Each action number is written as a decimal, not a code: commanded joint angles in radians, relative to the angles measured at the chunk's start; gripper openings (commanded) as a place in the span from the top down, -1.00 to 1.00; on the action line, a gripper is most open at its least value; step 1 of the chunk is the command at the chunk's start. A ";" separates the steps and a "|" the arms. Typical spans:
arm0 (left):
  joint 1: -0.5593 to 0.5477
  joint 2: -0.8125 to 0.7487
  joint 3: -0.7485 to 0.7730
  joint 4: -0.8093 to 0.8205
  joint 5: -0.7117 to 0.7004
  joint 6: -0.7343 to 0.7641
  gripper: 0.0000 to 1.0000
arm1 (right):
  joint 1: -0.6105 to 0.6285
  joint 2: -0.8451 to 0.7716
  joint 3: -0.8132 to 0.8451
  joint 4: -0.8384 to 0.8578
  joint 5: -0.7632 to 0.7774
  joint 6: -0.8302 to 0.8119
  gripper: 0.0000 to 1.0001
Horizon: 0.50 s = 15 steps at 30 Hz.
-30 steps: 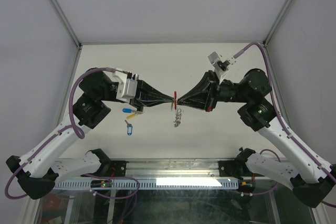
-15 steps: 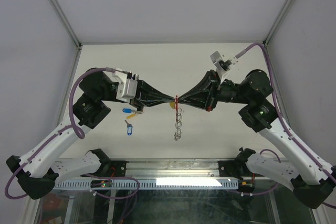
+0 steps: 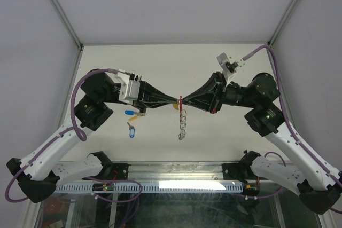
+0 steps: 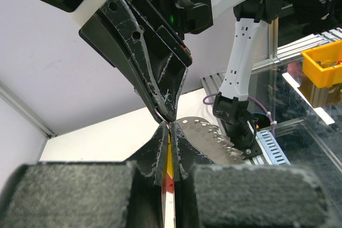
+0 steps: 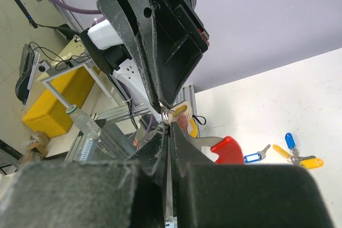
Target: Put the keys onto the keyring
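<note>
Keyring [image 3: 183,124] chain hangs lower; right gripper [image 3: 184,101] holds it, left gripper [image 3: 176,100] meeting mid-table.

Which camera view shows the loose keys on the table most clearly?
Right wrist: the keys lie unblocked on the table, with blue and yellow tags easy to tell apart. Top external shows them small, close to the left gripper. Left wrist shows none of them.

We see the keyring [image 3: 180,100] raised at centre, its red crescent upright and its beaded chain [image 3: 182,126] dangling toward 6 o'clock. A yellow key [image 3: 175,106] sits just beside it. At its 8 o'clock lie two blue keys [image 3: 131,131] and another yellow one.
</note>
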 commanded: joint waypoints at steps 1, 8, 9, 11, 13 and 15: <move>-0.013 -0.007 0.002 0.021 0.035 -0.004 1.00 | -0.007 -0.034 0.013 0.067 0.082 -0.017 1.00; -0.014 0.001 0.003 0.018 0.035 -0.005 1.00 | -0.007 -0.031 0.018 0.080 0.081 -0.001 1.00; -0.013 0.002 0.004 0.017 0.034 -0.004 1.00 | -0.006 -0.030 0.020 0.080 0.081 0.000 1.00; -0.013 0.005 0.005 0.015 0.035 -0.003 1.00 | -0.007 -0.028 0.024 0.080 0.081 0.005 1.00; -0.013 0.007 0.005 0.014 0.035 -0.002 1.00 | -0.007 -0.024 0.027 0.082 0.084 0.011 1.00; -0.013 0.008 0.006 0.009 0.035 0.001 1.00 | -0.006 -0.024 0.027 0.086 0.087 0.022 1.00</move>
